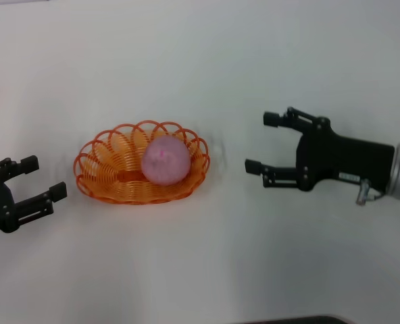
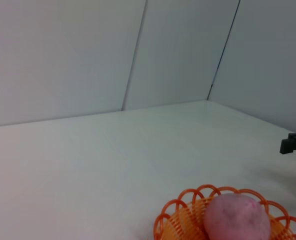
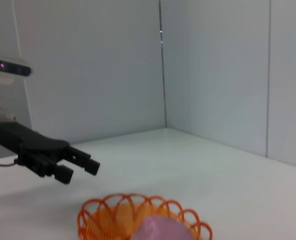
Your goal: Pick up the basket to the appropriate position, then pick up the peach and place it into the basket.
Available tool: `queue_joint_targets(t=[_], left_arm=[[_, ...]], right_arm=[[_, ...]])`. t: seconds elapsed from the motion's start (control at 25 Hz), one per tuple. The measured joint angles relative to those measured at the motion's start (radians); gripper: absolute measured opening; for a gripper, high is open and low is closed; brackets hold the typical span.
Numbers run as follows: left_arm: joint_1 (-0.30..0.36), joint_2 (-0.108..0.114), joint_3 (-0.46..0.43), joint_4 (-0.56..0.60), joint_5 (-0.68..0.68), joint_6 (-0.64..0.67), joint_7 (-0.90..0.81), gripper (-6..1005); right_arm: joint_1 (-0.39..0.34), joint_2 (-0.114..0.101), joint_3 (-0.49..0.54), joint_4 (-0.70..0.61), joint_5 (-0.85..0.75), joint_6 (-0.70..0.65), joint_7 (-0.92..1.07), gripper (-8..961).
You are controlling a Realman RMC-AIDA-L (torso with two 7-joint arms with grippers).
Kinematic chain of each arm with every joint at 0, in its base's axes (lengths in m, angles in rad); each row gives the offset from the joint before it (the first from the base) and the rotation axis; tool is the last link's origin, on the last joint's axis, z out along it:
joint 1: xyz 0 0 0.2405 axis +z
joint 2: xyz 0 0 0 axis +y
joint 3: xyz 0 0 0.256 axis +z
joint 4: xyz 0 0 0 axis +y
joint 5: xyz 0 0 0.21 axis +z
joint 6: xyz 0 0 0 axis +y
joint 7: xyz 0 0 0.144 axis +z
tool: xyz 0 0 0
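The peach (image 1: pixel 165 160) sits inside the basket (image 1: pixel 98 177), toward the side nearer my right arm, and the basket rests on the white table (image 1: pixel 200 270) between my two grippers. My right gripper (image 1: pixel 266 143) hangs beside the basket on its right, apart from the rim, fingers spread wide and holding nothing. My left gripper (image 1: pixel 41 179) is off to the basket's left, also released and empty, clear of the wire. As I judge it, the placing is done, so the risks from here are all in how I leave. The basket is light, open wire with a scalloped rim, and a fingertip catching one of those loops as an arm moves off could drag or tip it. The peach is round and lies off-centre, so a jolt could roll it against the low wall or over it. My right fingers point straight at the basket, so any forward drift would shove it toward my left arm. I would pull both arms back and away rather than across the basket.
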Motion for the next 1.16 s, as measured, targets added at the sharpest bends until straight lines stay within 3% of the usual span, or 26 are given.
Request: queue_joint_targets(t=[0.32,1.16], left_arm=[[0.004,0.0,0.0,0.0,0.004,-0.001,0.001,797],[-0.006,-0.001,0.0,-0.012,-0.005,-0.002,0.001,798]], right_arm=[[-0.006,-0.003,0.0,0.069,-0.006,0.041,-0.06,958],[0.009,-0.001,0.001,0.074,-0.007,0.059,-0.062,958]])
